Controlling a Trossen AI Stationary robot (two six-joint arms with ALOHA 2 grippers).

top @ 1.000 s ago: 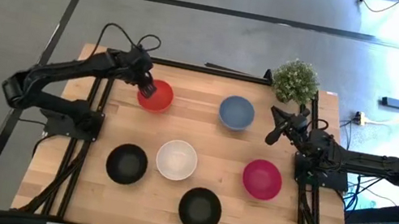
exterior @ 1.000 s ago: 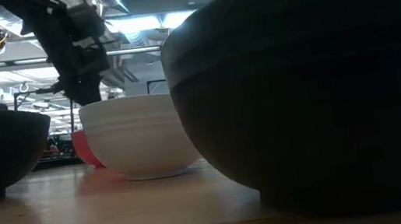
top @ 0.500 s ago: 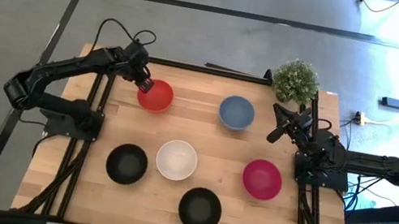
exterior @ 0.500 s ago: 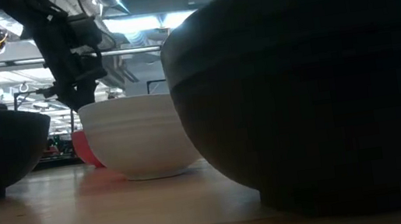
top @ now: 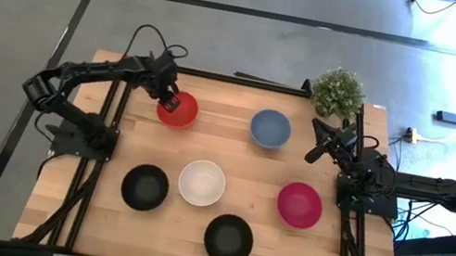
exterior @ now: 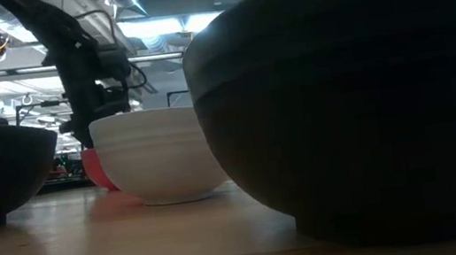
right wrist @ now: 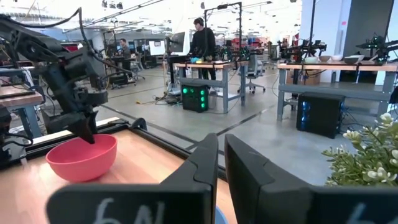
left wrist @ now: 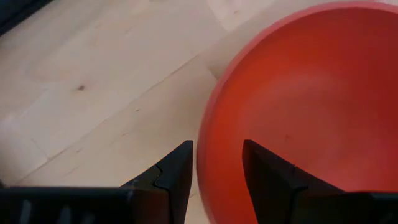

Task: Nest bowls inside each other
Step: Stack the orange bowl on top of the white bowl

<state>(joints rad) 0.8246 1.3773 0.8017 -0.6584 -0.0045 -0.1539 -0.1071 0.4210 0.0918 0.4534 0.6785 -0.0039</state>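
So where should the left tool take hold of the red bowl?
On the rim. The red bowl sits upright and open, its curved wall offering no flat sides, so a pinch from above with one finger inside and one outside looks best. The left tool is already astride the rim on the bowl's left edge, fingers slightly apart.

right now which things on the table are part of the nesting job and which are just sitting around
Part of the job:
red bowl, with the left tool straddling its rim
blue bowl
white bowl
magenta-pink bowl
two black bowls

Just lying about:
small green potted plant at the far right corner, next to the waiting right tool
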